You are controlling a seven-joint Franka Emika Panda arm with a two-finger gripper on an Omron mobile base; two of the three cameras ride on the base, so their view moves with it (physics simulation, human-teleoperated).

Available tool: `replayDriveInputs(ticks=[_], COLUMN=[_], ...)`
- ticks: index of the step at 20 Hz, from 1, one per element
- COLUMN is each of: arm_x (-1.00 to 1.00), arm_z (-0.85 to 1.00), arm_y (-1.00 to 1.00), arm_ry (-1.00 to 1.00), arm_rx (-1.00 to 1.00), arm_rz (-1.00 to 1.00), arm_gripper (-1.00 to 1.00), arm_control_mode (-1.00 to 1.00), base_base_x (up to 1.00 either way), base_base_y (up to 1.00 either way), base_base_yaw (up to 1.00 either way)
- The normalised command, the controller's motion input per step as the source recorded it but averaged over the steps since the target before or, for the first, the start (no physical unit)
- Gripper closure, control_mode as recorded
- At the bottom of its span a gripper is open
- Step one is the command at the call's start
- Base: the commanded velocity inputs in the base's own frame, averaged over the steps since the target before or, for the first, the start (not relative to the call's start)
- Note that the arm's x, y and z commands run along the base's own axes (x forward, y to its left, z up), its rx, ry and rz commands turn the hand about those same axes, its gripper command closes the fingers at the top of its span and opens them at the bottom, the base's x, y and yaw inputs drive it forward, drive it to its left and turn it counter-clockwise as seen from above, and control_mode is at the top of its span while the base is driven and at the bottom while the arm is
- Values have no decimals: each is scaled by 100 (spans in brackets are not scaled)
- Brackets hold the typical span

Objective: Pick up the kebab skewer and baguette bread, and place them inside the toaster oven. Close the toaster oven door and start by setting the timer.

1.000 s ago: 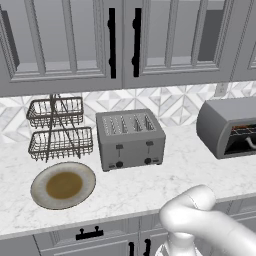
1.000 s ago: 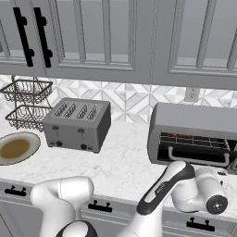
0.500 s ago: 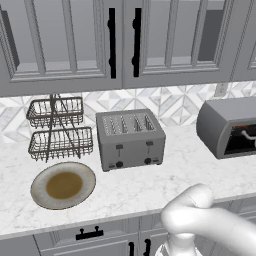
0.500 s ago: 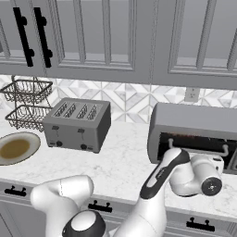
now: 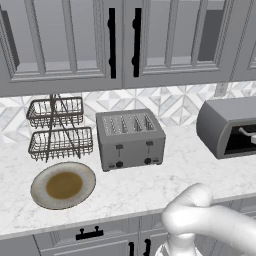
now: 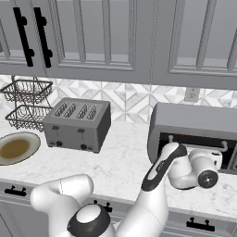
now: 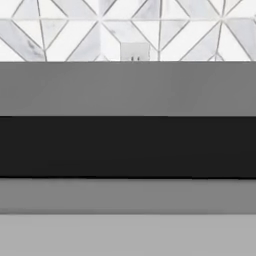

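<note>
The toaster oven point(image 6: 199, 125) sits at the right of the right base view on the marble surface point(image 6: 122, 162), its dark front cavity facing forward. The arm's white hand reaches up against the lower edge of that cavity at middle right. The claw point(image 6: 217, 156) seems to lie just at the opening, though its tips are hard to make out; its jaws stand wide, holding nothing visible. A four-slot toaster point(image 5: 130, 139) stands centre, a plate point(image 5: 63, 185) lower left, wire baskets point(image 5: 59, 129) behind it.
</note>
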Motion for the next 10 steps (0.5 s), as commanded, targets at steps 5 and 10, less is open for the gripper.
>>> replayDriveInputs(ticks=[5,10], arm_x=[-21,-44], arm_z=[0,-3], arm_y=[-27,-76], arm_ry=[0,0], arm_rx=[0,0], arm_rz=[-1,0], arm_gripper=[-100,-100], arm_control_mode=[-100,-100], base_base_x=[0,0], base_base_y=[0,0], base_base_yaw=[0,0])
